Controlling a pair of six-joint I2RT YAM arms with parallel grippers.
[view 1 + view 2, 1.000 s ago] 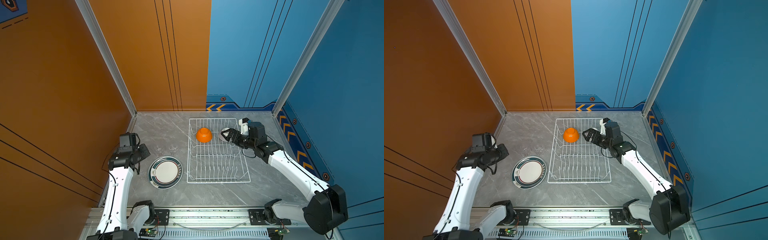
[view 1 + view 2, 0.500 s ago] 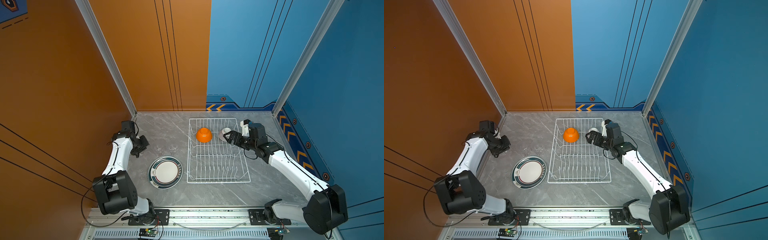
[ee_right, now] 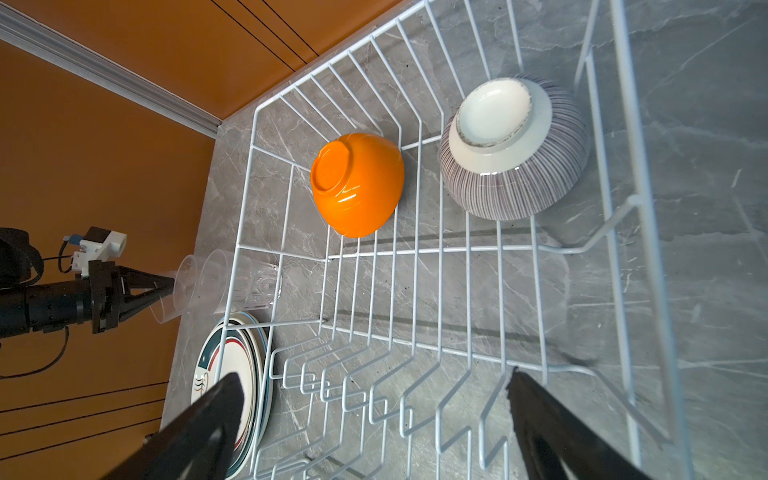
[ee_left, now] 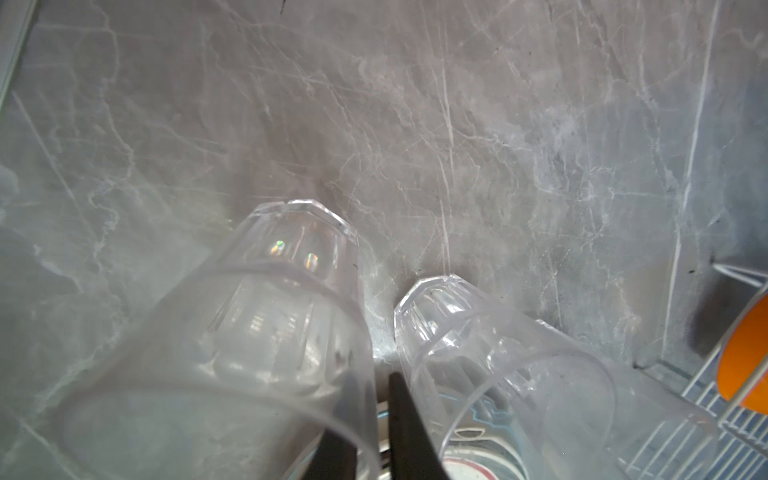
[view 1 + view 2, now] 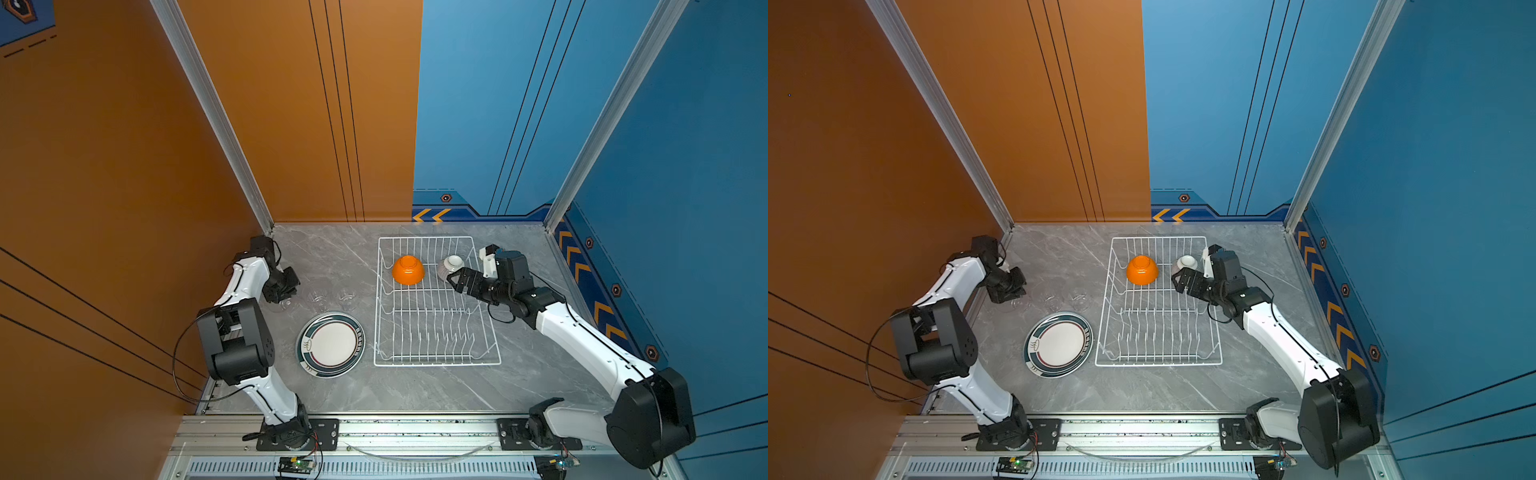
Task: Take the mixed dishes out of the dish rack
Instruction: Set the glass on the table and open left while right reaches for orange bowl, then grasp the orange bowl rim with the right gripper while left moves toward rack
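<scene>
Landmark: a large rectangular white wire dish rack (image 5: 436, 365) with rows of upright prongs stands on the grey marbled tabletop (image 5: 415, 395).
Orange bowl: the glossy round orange bowl (image 5: 408, 270) sits upside down inside the rack, in its far half and toward the left side.
Ribbed bowl: the smaller white bowl with fine dark ribbed stripes (image 3: 515, 158) lies inside the rack's far right corner. It is tipped, with its foot ring up, and is apart from the orange bowl.
Plates: the white round plates with dark teal-striped rims (image 5: 330, 344) lie stacked flat on the tabletop, just beside the rack's left edge near its front corner.
Cups: the small clear glass cups (image 5: 347, 296) stand on the tabletop left of the rack, beyond the plates and level with the orange bowl.
Left gripper: the black left gripper (image 3: 168, 286) points down at the rim of the cup farthest from the rack (image 4: 249, 332).
Left fingers: one dark finger (image 4: 409, 436) is outside that cup's wall and the other shows through the glass. I cannot tell whether they pinch the rim or have let go.
Right gripper: the black right gripper (image 5: 454, 280) hangs over the rack's far right part, just beside the ribbed bowl.
Right fingers: the two black fingers (image 3: 208, 424) are spread wide apart, with only rack wires between them.
</scene>
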